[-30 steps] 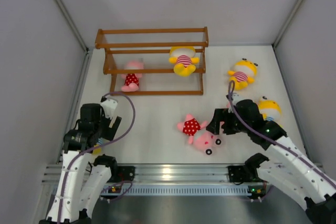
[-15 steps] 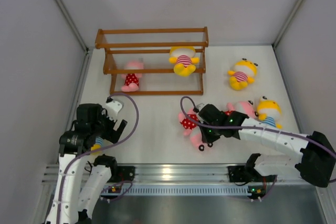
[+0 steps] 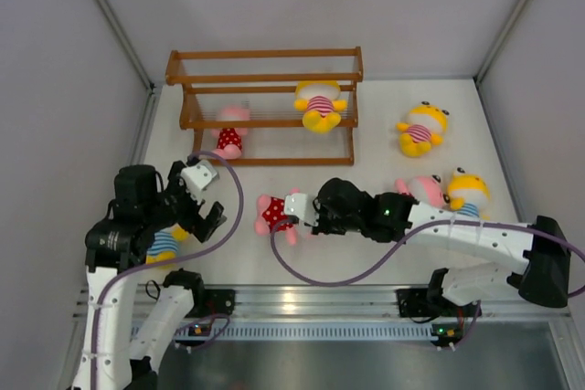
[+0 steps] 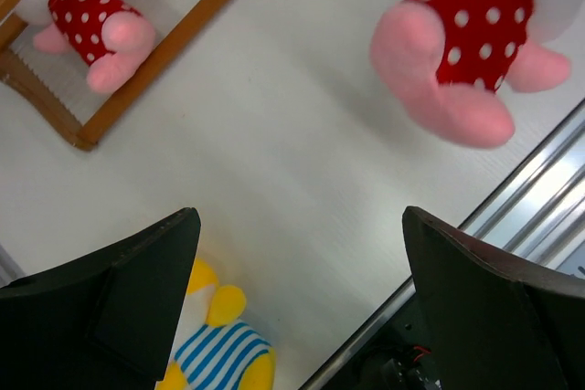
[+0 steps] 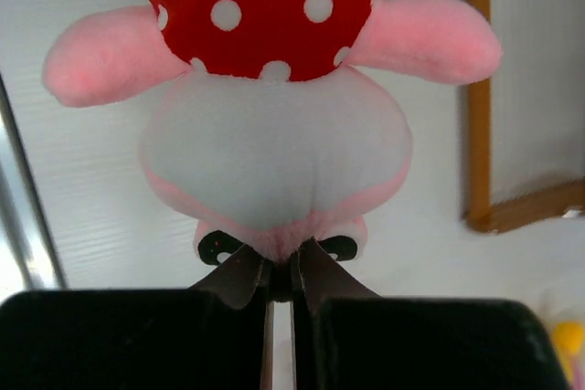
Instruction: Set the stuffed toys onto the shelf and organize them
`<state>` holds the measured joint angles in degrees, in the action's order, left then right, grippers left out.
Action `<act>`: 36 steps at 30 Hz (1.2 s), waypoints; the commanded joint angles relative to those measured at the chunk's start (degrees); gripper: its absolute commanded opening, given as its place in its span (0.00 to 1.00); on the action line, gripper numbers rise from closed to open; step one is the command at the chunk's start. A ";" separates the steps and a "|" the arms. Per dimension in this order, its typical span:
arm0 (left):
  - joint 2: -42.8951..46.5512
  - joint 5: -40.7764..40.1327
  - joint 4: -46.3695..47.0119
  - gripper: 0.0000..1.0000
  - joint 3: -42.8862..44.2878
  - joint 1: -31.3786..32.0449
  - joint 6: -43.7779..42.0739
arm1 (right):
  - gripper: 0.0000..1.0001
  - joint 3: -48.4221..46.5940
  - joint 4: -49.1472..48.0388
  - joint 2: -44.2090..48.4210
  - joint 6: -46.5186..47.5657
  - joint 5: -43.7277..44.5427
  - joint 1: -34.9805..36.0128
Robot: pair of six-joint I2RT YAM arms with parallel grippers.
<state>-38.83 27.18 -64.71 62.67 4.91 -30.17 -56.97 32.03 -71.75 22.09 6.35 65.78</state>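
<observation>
The right wrist view is showing the right gripper (image 5: 281, 264) pinching the head of the pink toy (image 3: 272, 214), lower centre overhead. The left gripper (image 4: 300, 230) is gaping wide over a blue-striped toy (image 4: 219, 358), lower left.

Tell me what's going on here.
The right end effector is pinching a pink dotted toy by its head, in front of the shelf. The left end effector hangs open nearby, empty. A pink toy and a yellow toy sit on the shelf; four others lie on the table.
</observation>
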 commanded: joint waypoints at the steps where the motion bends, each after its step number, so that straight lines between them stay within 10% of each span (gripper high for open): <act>1: -2.38 10.60 0.72 0.99 2.80 -0.16 -1.91 | 0.00 1.94 -11.96 1.95 27.27 -4.58 0.67; 7: -9.84 18.78 0.72 0.99 2.28 0.01 -5.15 | 0.00 -9.98 -5.62 -4.62 48.19 -16.01 -2.14; 19: -17.68 26.87 0.72 0.99 2.19 2.48 -8.32 | 0.00 -19.59 -5.39 -14.21 59.38 -21.82 -7.51; 30: -25.76 17.81 5.47 0.98 3.24 3.00 -1.92 | 0.02 -18.88 -17.26 -13.51 60.62 -30.08 -7.77; 32: -26.38 19.57 5.47 0.79 3.68 3.00 -1.29 | 0.07 -19.58 -19.02 -13.95 58.69 -30.78 -7.86; 33: -26.91 20.62 5.38 0.44 4.38 3.00 -0.68 | 0.18 -19.58 -20.07 -14.03 55.29 -30.78 -7.86; 35: -27.44 20.81 5.47 0.04 5.26 3.00 -0.06 | 0.22 -17.66 -26.65 -13.25 49.66 -29.91 -8.12; 36: -27.70 20.81 5.47 0.00 5.87 3.00 0.72 | 0.28 -16.43 -29.80 -12.46 43.11 -29.73 -8.64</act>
<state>-66.17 46.33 -62.96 65.10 7.70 -31.05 -73.76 15.03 -86.54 76.88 -18.52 57.63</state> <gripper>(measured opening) 0.077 0.257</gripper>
